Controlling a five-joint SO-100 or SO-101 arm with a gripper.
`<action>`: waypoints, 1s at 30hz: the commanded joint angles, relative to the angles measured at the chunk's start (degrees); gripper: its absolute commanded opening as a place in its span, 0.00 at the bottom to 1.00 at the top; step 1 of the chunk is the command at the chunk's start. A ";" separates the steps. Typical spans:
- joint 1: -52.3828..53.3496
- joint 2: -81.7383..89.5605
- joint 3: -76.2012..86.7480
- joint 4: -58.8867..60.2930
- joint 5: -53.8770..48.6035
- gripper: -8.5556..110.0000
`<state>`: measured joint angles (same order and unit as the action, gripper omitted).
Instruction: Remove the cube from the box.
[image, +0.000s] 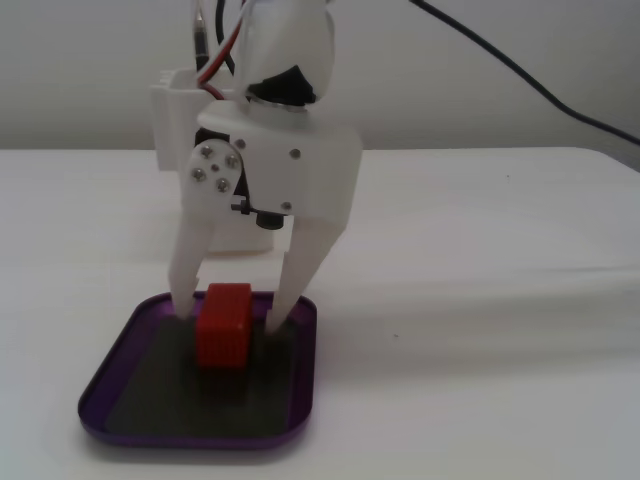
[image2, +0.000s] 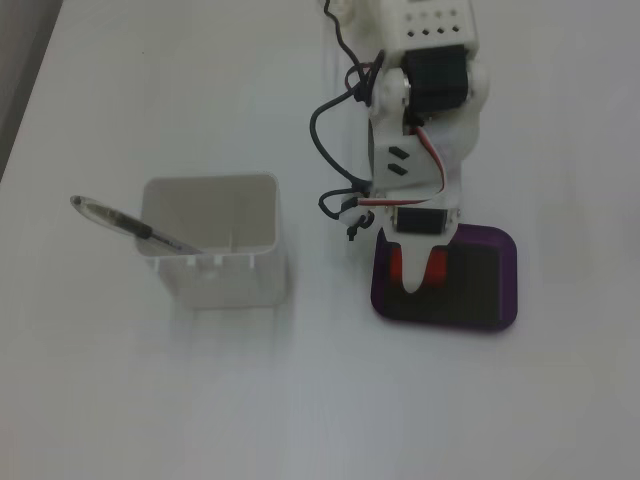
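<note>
Gripper: white 2-finger gripper apart, straddling cube, tips low for a grasp.
Cube: small red block, resting inside tray.
Box: shallow purple metallic tray.

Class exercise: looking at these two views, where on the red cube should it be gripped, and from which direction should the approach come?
Grip the cube on its two smooth side faces, coming from above. It stands upright in the box, whose low rim scarcely blocks a sideways approach. The end effector already straddles it, open.

The gripper straddles the cube inside the box, whose low rim scarcely blocks passage; a white container holding a pen stands well apart; the bench's right side lies open.
</note>
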<state>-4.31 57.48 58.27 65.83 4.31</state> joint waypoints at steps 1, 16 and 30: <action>-0.26 0.79 -1.67 -0.62 -0.35 0.22; -0.53 5.45 -5.89 3.87 0.35 0.07; 0.35 32.61 1.76 21.09 -2.64 0.07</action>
<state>-4.22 81.74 54.76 86.13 2.81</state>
